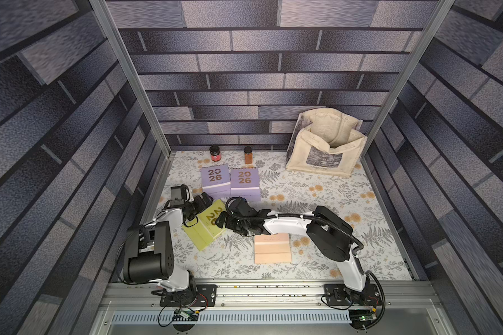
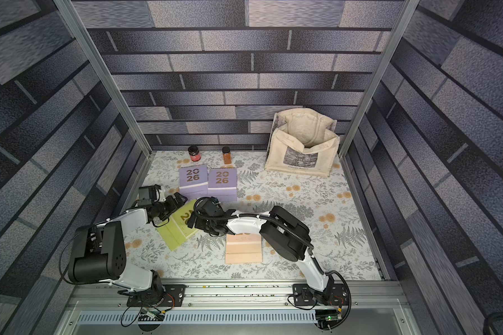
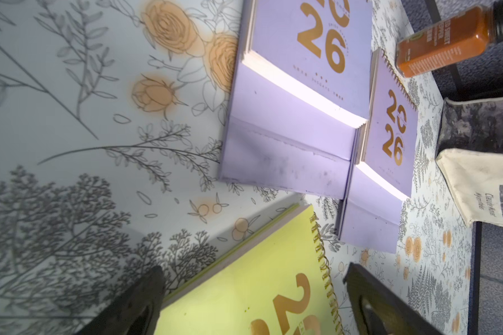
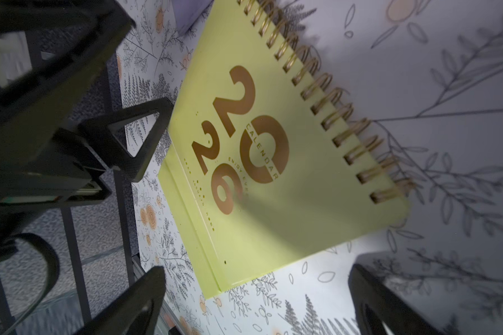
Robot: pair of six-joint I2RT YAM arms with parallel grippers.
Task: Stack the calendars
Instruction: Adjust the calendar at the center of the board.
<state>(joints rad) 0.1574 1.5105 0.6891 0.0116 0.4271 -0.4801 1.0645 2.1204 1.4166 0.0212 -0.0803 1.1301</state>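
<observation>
Left gripper (image 3: 253, 274): jaws wide and empty; its fingers straddle the spiral-end corner of the yellow calendar (image 1: 206, 232), low over it.
Right gripper (image 4: 257, 269): jaws wide too, holding nothing; it hovers at the yellow calendar's side, across from the left gripper.
Yellow calendar: flat on the table (image 1: 317, 261), cover up, skewed, not yet stacked.
Lavender calendars (image 1: 215, 177): just past the yellow calendar's spiral edge, side by side with edges meeting. Two covers show, and one may sit on a third, but I cannot tell for sure.
Peach calendar (image 1: 272, 249): near the yellow calendar but apart from it, partly under the right arm (image 1: 288, 223).
Step, as I judge it: grasping the yellow calendar.
Doing it well: it lies flush, so a finger must get under an edge, and the spiral or the thick page edge offers the best lip. Brace the far side with the other gripper so it does not slide. Pinch cover and pages together, or the cover will flap. The grippers are close, so keep them clear of each other.
</observation>
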